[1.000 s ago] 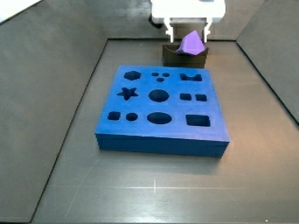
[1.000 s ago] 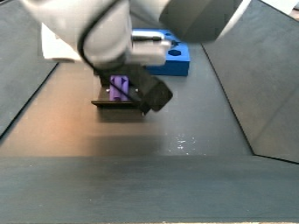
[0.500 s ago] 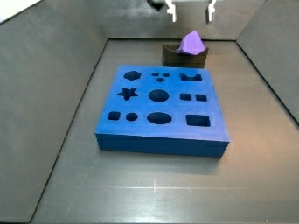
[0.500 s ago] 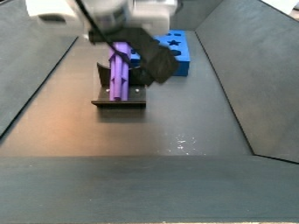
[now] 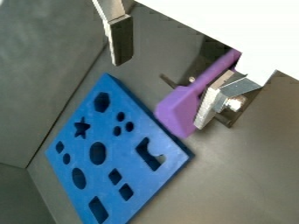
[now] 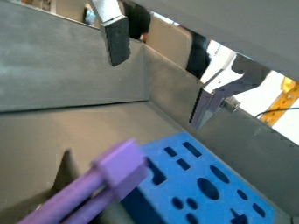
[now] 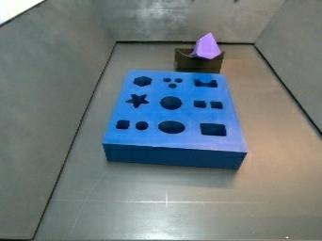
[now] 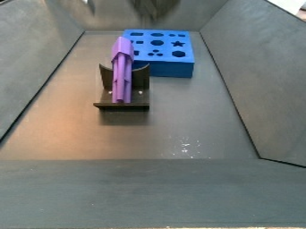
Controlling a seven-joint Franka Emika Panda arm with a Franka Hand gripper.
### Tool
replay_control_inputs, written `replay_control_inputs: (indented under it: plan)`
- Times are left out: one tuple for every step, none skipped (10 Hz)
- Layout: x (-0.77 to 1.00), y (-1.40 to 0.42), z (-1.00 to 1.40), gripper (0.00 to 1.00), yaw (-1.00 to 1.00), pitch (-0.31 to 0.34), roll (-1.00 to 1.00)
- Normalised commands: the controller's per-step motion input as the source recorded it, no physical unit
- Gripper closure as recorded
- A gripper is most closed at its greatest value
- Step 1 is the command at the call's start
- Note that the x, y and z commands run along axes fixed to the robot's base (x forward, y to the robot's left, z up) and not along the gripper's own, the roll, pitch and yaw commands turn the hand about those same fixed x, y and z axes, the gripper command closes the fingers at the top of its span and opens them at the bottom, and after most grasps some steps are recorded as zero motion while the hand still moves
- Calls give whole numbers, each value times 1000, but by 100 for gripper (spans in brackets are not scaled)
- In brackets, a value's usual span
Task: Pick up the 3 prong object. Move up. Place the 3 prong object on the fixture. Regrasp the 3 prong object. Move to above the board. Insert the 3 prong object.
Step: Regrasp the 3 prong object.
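Note:
The light-purple 3 prong object [image 7: 206,44] [image 8: 123,67] lies along the notch of the small dark fixture [image 7: 199,62] [image 8: 121,106], behind the blue board [image 7: 176,141] [image 8: 167,64]. My gripper [image 5: 163,87] [image 6: 160,85] shows only in the wrist views. It hangs open well above the 3 prong object [image 5: 193,92] [image 6: 93,184], and nothing sits between its fingers [image 5: 117,39]. Neither side view shows the gripper. The board [image 5: 131,168] [image 6: 152,197] lies beside the fixture with its cut-out holes unfilled.
Sloping grey walls [image 7: 75,132] [image 8: 233,80] close in the dark floor on both sides. The fixture stands close to the back wall [image 7: 176,24].
My open gripper has risen from just above the fixture and left both side views. The 3 prong object stays on the fixture.

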Motion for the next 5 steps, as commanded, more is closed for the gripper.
replay_control_inputs:
  plan:
    - [-59, -789, 617, 0, 9, 55, 1000]
    - [-37, -524, 309, 0, 9, 53, 1000]
    - [-22, -319, 71, 0, 9, 50, 1000]
    - [-7, -62, -38, 0, 9, 46, 1000]
    - [-18, 6, 11, 0, 9, 47, 1000]
